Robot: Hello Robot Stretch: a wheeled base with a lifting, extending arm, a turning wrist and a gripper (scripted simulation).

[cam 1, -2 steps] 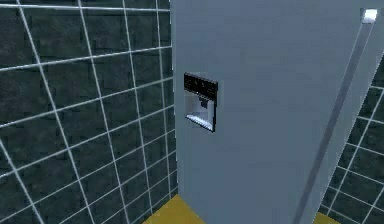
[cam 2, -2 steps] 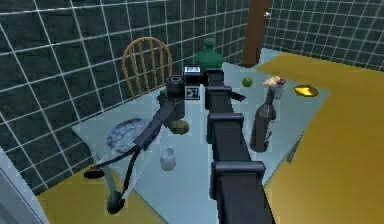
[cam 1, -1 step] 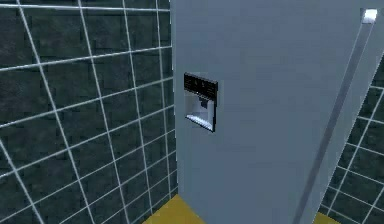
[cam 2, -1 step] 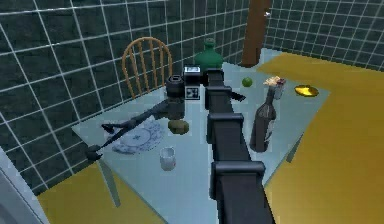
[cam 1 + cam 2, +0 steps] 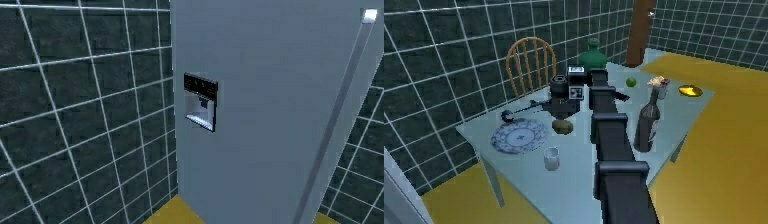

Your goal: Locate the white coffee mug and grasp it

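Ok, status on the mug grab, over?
Gripper over the table, load unclear. Small pale cup near the table's near edge, beside the patterned plate. Brown lump between gripper and cup.

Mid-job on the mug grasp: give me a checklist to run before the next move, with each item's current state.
1. Mug found: cannot tell; a small whitish thing stands on the table near the plate.
2. End effector lined up with it: not ok; it is farther out, by a small brown thing.
3. End effector free: cannot tell; things lie on the table behind it.
4. Arm clear of the bottle: cannot tell; the bottle stands upright close beside it.
5. Room to drive ahead: not ok; a fridge stands close in front.
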